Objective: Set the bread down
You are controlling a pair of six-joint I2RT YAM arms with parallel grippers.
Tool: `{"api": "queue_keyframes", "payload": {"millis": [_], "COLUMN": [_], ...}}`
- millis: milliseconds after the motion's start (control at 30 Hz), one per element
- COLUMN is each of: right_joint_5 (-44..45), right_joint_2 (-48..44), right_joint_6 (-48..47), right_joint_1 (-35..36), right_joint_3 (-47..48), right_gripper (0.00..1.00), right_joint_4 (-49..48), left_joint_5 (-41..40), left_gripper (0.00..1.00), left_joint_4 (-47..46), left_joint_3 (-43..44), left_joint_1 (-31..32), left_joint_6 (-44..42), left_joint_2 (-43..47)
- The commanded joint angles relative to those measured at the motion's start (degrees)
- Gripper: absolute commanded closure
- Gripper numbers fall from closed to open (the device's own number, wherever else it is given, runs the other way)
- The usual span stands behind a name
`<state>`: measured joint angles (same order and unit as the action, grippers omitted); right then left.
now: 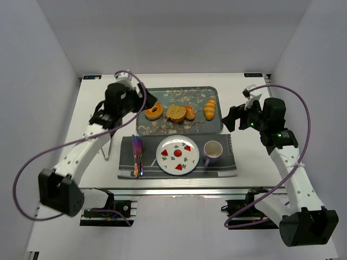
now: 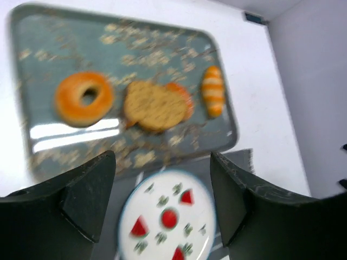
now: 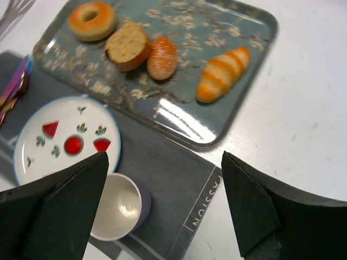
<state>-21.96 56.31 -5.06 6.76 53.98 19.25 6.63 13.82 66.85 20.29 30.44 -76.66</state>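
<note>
Orange-striped croissant [image 3: 223, 73], blossom-patterned blue tray [image 3: 255, 38]

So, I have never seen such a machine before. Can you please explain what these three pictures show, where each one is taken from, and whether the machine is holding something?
These are two robot arms fixed at the near edge of a white table. One picture looks down from above and behind them. The other two come from small cameras on the wrists, so the dark shapes at the bottom are each arm's own two fingers.

On the table lies a patterned tray with a ring-shaped bun, a round slice of bread, a small roll and a striped croissant. In front of it, on a grey mat, are cutlery, a plate painted with watermelon slices, and an empty cup.

Nothing is held. The left gripper and the right gripper are both open, the left above the tray and the right above the bare table just right of it.
</note>
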Motion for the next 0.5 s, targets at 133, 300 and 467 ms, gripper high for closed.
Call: {"api": "queue_keyframes", "payload": {"millis": [133,300,467], "right_joint_5": [-28.44,-37.36,-37.90], "right_joint_2": [-0.33,1.07,3.71], "right_joint_6": [-24.20,-24.30,-26.23], "right_joint_1": [-0.26,-0.09,0.27], "right_joint_3": [0.70,-1.85,-1.07], "right_gripper": [0.42,0.74,0.11], "right_joint_4": [5.63,2.83,5.71], "left_joint_5": [-0.30,0.93,-5.74], "left_gripper": [0.81,0.77,0.36], "left_joint_4": [11.73,19.38,22.47], "left_joint_3": [-17.00,-20.09,-18.69], "left_joint_1": [-12.28,-25.03,-28.64], "left_joint_6": [-2.22,-7.92,-14.68], "left_joint_2": [19.25,21.21,15.68]}}
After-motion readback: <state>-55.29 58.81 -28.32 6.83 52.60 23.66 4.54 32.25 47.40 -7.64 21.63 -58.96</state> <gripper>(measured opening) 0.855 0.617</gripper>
